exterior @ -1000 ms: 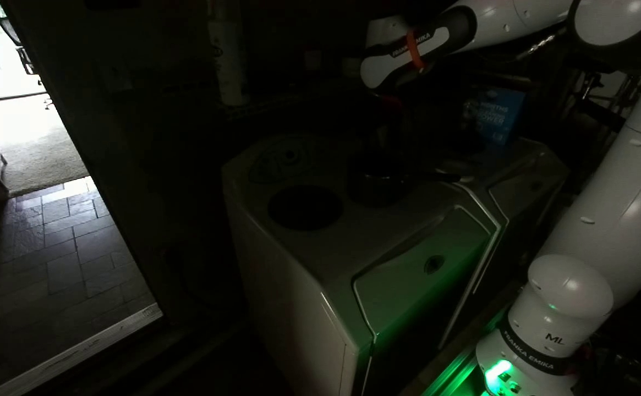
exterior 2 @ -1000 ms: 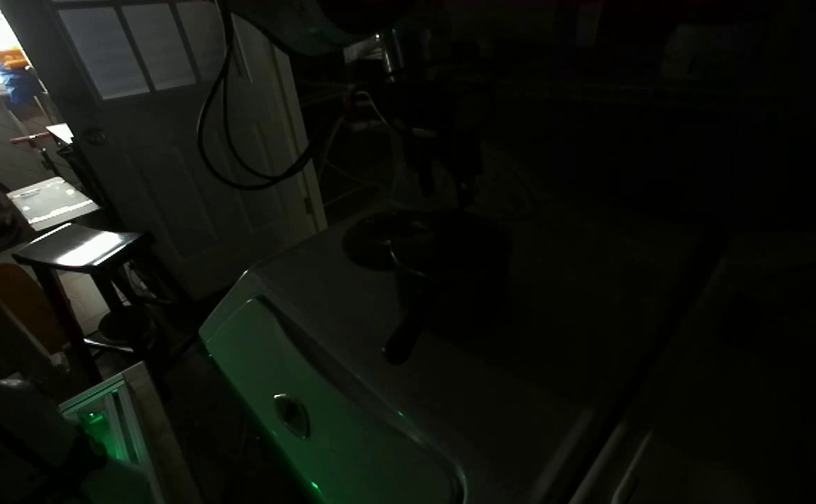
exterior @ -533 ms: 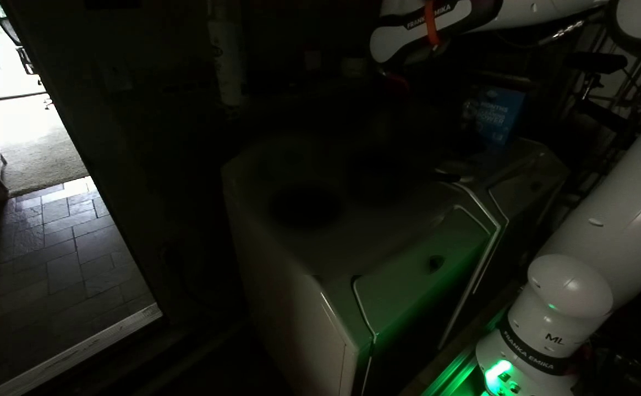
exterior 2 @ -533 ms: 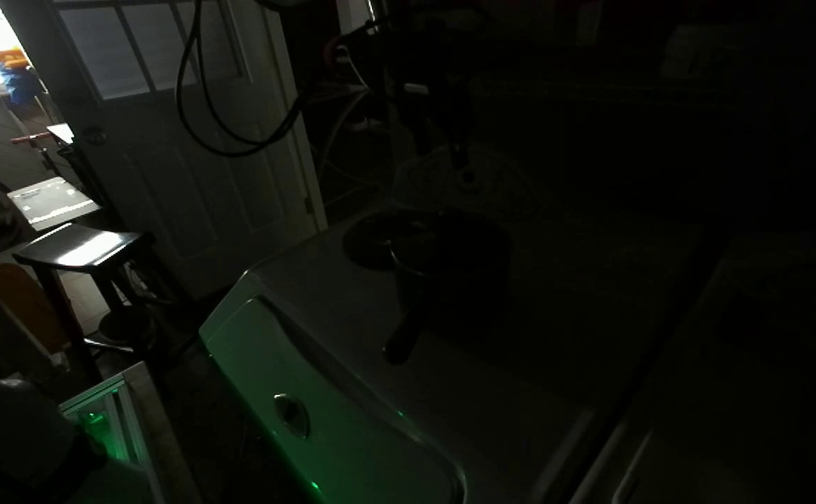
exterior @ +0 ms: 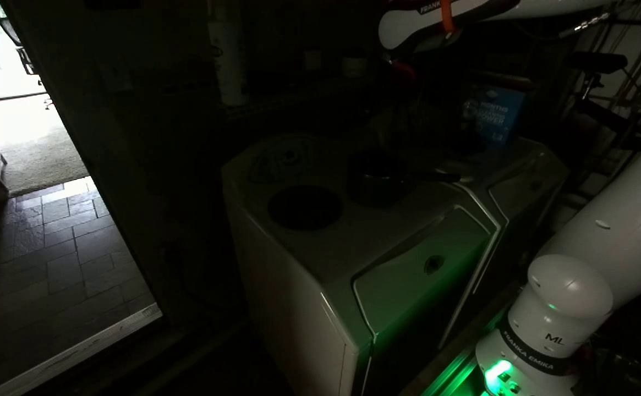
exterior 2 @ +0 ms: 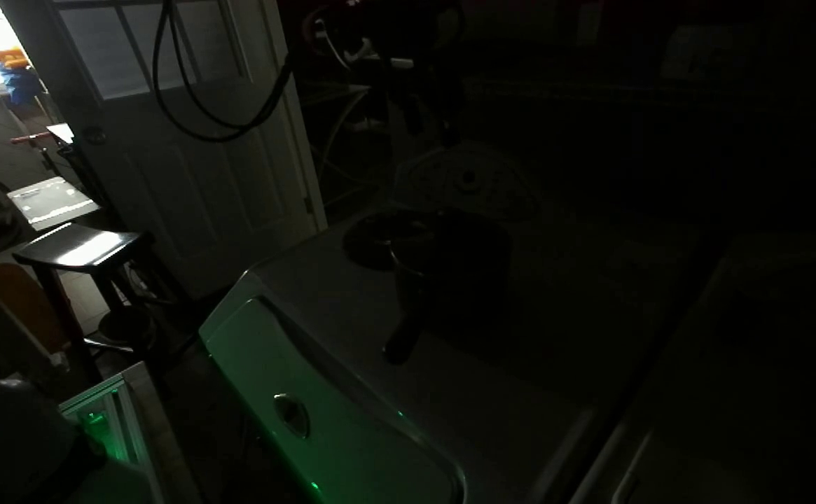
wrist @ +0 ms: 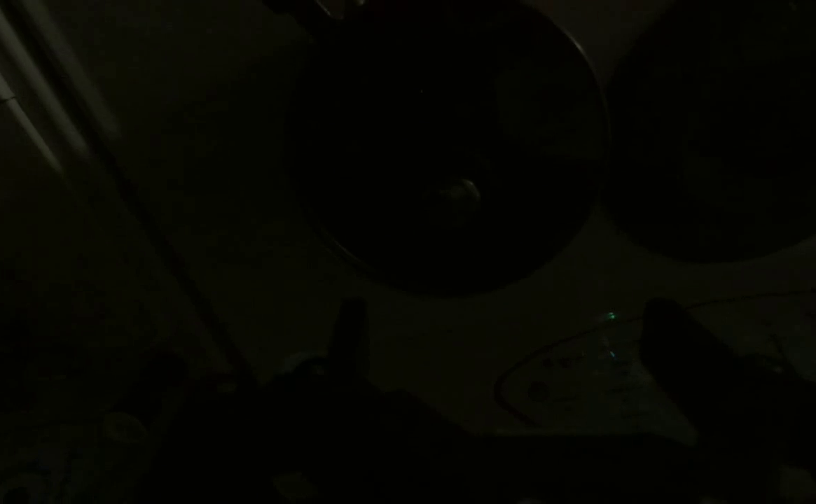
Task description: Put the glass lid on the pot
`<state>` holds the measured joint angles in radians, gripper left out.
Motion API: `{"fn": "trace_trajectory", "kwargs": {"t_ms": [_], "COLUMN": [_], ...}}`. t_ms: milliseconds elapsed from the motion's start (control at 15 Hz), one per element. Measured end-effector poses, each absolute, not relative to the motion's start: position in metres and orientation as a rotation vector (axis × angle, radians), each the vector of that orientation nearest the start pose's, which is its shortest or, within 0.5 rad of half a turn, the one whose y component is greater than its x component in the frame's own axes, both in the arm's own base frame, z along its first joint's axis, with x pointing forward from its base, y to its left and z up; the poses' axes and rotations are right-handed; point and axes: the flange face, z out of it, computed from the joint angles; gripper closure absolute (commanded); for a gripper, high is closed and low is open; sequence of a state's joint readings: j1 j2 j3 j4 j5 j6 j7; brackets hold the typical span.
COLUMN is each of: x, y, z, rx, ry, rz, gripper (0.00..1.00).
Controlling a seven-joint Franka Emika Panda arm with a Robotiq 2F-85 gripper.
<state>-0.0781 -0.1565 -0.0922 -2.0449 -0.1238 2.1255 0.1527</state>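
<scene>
Handle (exterior 2: 406, 339): seen past the fingers (wrist: 351, 343), furthest left in the wrist view; best gripped for any shift.
Fingers: spread wide, nothing held.
Pot (exterior: 372, 190): set lower than the fingertips, apart from them; judged stiff.
Rounded glint (wrist: 465, 190): possibly the glass lid's knob, to be pinched lightly; glass judged slippery, fragile.
Dark disc (wrist: 737, 161): seen past the right-hand finger.

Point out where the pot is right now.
In an exterior view, the pot stands near the middle of the picture, on the pale appliance top, just right of the wide dark round shape; the blue box is farther right.
</scene>
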Motion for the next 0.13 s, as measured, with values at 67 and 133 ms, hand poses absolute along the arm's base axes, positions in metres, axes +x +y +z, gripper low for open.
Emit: {"fn": "trace_trajectory", "kwargs": {"t_ms": [67, 133], "x": [0.5250, 0.5254], "y": [-0.0981, -0.0981], "z": [0.5323, 0.5311], "rx": [-3.190, -3.190], "ry": [0.434, 0.434], "rz": [-0.379, -0.376], "gripper": [0.00, 0.00]}}
